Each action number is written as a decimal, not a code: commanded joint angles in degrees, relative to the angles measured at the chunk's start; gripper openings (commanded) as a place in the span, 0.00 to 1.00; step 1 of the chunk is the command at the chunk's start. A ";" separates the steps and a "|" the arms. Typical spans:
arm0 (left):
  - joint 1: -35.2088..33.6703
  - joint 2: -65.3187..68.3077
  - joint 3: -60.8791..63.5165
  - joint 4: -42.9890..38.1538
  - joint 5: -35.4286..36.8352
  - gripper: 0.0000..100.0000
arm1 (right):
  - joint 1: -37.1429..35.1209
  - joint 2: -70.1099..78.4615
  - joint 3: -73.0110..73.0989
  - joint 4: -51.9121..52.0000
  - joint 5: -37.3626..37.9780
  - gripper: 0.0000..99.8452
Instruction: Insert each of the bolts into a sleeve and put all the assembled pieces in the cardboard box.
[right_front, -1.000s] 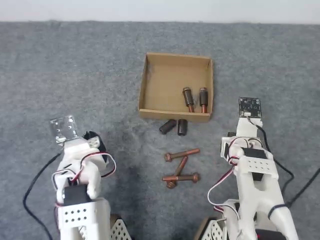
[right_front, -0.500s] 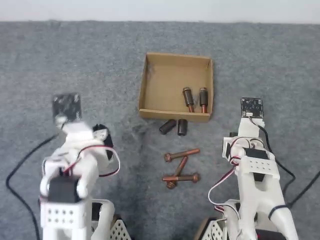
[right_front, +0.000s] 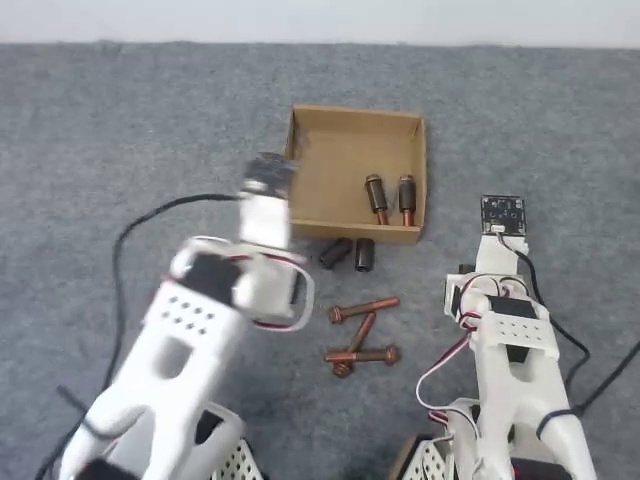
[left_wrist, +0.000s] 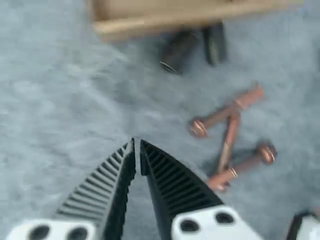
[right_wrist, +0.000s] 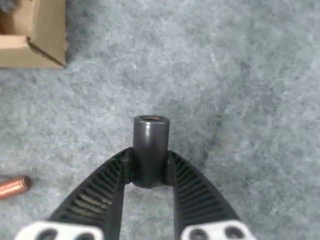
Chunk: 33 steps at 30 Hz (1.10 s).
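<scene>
Grey carpet (right_front: 150, 120), right claw (right_wrist: 150, 156) gripping sleeve (right_wrist: 151, 137), loose bolts (right_front: 362, 331)

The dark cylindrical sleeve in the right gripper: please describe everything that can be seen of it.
The dark cylindrical sleeve is a short, smooth tube, black or dark grey, with a dull sheen. Its far end is open and shows a hollow bore with no bolt visible. The right gripper is shut on its near half, its ribbed black fingers pressing opposite sides. It points away from the wrist over the grey carpet; whether it touches the carpet cannot be told.
</scene>
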 joint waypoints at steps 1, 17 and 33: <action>8.88 4.75 -3.56 -3.96 8.00 0.01 | 0.66 -2.59 -0.44 -1.27 0.88 0.01; 14.77 19.43 -0.75 -15.03 17.41 0.20 | 0.66 -2.51 -0.35 -2.42 0.97 0.01; 9.41 21.80 6.29 -24.88 17.41 0.11 | 0.84 -2.51 -0.35 -2.51 0.97 0.01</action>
